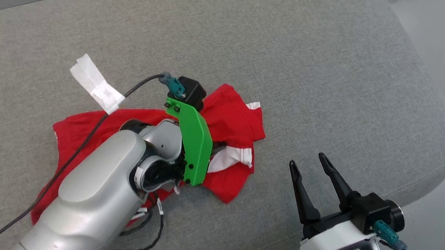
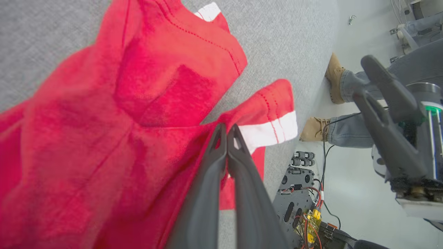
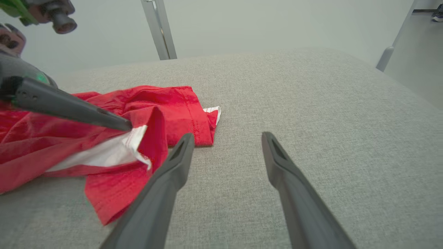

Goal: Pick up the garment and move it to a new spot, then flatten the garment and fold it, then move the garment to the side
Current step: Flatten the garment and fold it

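**Red garment** (image 1: 239,118): crumpled, lying on the grey cushion (image 1: 330,70) toward its near edge. The long axis runs diagonally from the cushion's near-left toward its middle, and the white-banded hems lie at the middle end.

**Left gripper** (image 2: 226,128): fingers pressed together, just above a garment fold beside a white band.

**Right gripper** (image 1: 307,160): jaws spread, empty, over the cushion's near edge.

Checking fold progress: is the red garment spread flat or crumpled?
Crumpled: the garment lies bunched in overlapping folds on the grey cushion.
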`<state>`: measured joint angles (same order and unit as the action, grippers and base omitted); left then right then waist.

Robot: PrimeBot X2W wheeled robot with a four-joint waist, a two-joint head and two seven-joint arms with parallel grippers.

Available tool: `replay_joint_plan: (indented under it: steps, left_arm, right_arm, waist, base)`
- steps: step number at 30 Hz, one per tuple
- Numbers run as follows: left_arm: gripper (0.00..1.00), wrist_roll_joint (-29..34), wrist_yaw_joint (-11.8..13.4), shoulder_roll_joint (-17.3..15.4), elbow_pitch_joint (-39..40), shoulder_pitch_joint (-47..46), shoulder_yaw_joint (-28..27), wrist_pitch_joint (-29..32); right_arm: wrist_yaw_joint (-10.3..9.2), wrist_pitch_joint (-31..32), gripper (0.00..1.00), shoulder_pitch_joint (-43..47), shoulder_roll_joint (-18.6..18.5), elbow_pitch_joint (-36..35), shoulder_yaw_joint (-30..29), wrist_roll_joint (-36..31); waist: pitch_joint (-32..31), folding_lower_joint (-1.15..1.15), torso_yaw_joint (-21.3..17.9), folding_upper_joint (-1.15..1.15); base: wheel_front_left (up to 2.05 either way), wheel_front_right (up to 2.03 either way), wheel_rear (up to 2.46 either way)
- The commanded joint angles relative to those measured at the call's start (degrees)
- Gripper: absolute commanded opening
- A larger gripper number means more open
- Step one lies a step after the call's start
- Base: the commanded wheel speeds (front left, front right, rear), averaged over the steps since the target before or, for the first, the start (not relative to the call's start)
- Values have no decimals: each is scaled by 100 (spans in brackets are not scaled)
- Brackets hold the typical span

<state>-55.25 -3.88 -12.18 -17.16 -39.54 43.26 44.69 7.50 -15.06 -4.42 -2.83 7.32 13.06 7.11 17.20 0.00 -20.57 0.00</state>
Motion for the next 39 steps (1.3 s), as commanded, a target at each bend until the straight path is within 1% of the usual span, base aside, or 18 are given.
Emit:
replay_joint_plan:
  steps: [1, 2, 3, 4, 5, 6, 7, 10, 13, 18, 19, 22, 24, 25, 27, 29, 33, 39]
  left_arm:
    - [47, 1, 41, -14, -113, -156, -66, -73]
    - [48, 23, 49, -22, -193, -209, -102, -117]
    - [55, 42, 62, -35, -292, -245, -133, -159]
    - [67, 60, 60, -48, -384, -262, -150, -196]
    - [72, 93, 49, -66, -473, -281, -152, -251]
    - [84, 138, 41, -92, -559, -301, -156, -317]
    - [100, 195, 33, -119, -668, -313, -138, -367]
    - [100, 403, -32, -139, -884, -349, -56, -591]
    - [100, 438, -114, -56, -962, -325, -7, -833]
    - [100, 608, -223, 105, -557, -346, 78, -1386]
    - [100, 717, -224, 110, -305, -304, 35, -1703]
    - [100, 789, -106, 96, 169, -65, -103, -2215]
    - [100, 861, 76, 29, 499, 146, -268, -2599]
    - [100, 861, 76, 29, 499, 146, -268, -2599]
    - [100, 1114, 262, -198, 773, 387, -343, -2935]
    - [100, 1209, 385, -372, 1032, 743, -366, -3152]
    - [100, 1356, 622, -947, 1449, 1445, -519, -3440]
    - [100, 1146, 797, -1745, 1901, 2437, -842, -3630]
  right_arm:
    - [-2, -18, 100, -38, -10, -20, 14, 58]
    - [-2, -18, 100, -26, -8, -29, 25, 75]
    - [-2, -18, 100, -11, -9, -29, 24, 95]
    - [-2, -18, 100, 7, -10, -30, 13, 107]
    - [-2, -18, 100, 24, -10, -33, 6, 106]
    - [-2, -18, 100, 35, -9, -38, 6, 99]
    - [-2, -18, 100, 42, -9, -40, 2, 82]
    - [-2, -18, 100, 17, -4, -139, 109, -33]
    - [-2, -18, 100, -3, -8, -239, 278, -100]
    - [-2, -18, 100, -104, -10, -282, 436, -135]
    - [-2, -18, 100, -165, -10, -137, 512, -114]
    - [-2, -18, 100, -289, -14, 262, 625, -93]
    - [-2, -17, 100, -381, -14, 581, 672, -22]
    - [-2, -17, 100, -381, -14, 581, 672, -22]
    - [-2, -18, 100, -499, -12, 897, 706, 26]
    - [-2, -18, 100, -613, -15, 1164, 715, 42]
    - [-2, -18, 100, -818, -16, 1503, 737, 75]
    - [-2, 47, 100, -946, -14, 1842, 704, 52]
  waist:
    - [246, 0, -247, 0]
    - [279, 0, -282, 0]
    - [303, 0, -314, 0]
    - [315, 0, -337, 0]
    - [320, 0, -358, 0]
    - [321, 0, -374, 0]
    - [316, 0, -386, 0]
    - [277, 0, -367, 0]
    - [192, 0, -266, 0]
    - [33, 0, 30, 0]
    - [-28, 0, 172, 0]
    - [-127, 0, 380, 0]
    - [-195, 0, 520, 0]
    - [-195, 0, 520, 0]
    - [-262, 0, 665, 0]
    - [-320, 0, 810, 0]
    - [-403, 0, 1061, 0]
    - [-484, 0, 1350, 0]
  base:
    - [0, 0, 0]
    - [0, 0, 0]
    - [0, 0, 0]
    - [0, 0, 0]
    - [0, 0, 0]
    - [0, 0, 0]
    - [0, 0, 0]
    - [0, 0, 0]
    - [0, 0, 0]
    - [0, 0, 0]
    - [0, 0, 0]
    - [0, 0, 0]
    - [0, 0, 0]
    - [0, 0, 0]
    - [0, 0, 0]
    - [0, 0, 0]
    - [0, 0, 0]
    - [0, 0, 0]
